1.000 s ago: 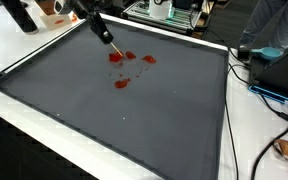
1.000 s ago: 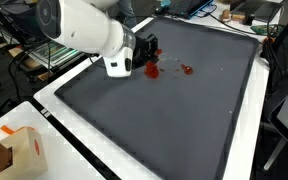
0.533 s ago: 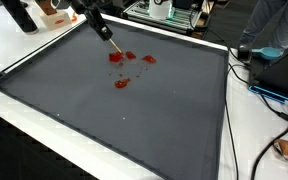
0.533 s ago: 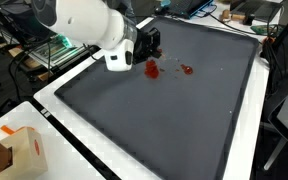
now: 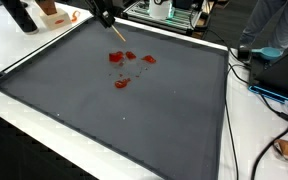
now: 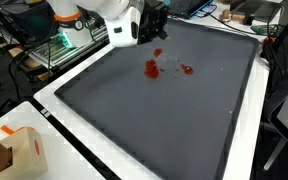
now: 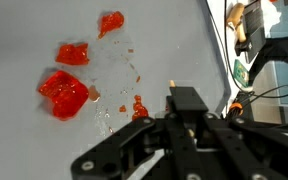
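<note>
Black Robotiq pincer (image 5: 106,16) clamped on thin wooden stick (image 5: 116,31), tip clear above, red translucent blobs (image 5: 115,58) on dark grey flat mat (image 5: 134,120)

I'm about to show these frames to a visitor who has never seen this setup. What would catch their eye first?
The red blobs stand out most, clustered near the far end of the dark grey mat. In the wrist view they look glossy and wet. Just above them, the end effector grips a thin stick that points down at the mat. The bulky white arm fills the top of an exterior view.
</note>
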{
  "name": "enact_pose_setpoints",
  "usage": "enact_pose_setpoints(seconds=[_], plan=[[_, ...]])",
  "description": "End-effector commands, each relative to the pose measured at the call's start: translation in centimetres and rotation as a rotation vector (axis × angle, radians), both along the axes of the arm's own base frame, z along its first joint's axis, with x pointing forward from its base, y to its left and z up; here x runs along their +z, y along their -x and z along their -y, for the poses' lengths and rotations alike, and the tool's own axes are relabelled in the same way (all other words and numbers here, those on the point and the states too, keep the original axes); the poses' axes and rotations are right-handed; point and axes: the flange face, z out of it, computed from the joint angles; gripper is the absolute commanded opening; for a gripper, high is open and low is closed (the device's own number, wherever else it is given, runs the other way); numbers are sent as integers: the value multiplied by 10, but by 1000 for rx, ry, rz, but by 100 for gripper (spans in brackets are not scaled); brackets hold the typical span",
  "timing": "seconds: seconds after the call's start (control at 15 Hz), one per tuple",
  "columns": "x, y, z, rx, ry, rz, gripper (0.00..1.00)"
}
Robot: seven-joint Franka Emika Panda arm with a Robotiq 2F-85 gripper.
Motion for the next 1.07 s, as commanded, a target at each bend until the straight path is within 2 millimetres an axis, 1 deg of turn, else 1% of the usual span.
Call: enact_pose_setpoints(seconds=[0.0,0.27,0.53,0.73,0.87,1.0], plan=[[35,1,-18,13,87,-39,3],[69,-5,-49,48,236,-101,3],[98,-11,-86,65,421,-134,3],[108,-14,-115,91,587,-145,3],[111,-16,-132,110,686,-144,3],[109,-16,-149,135,766,-138,3]])
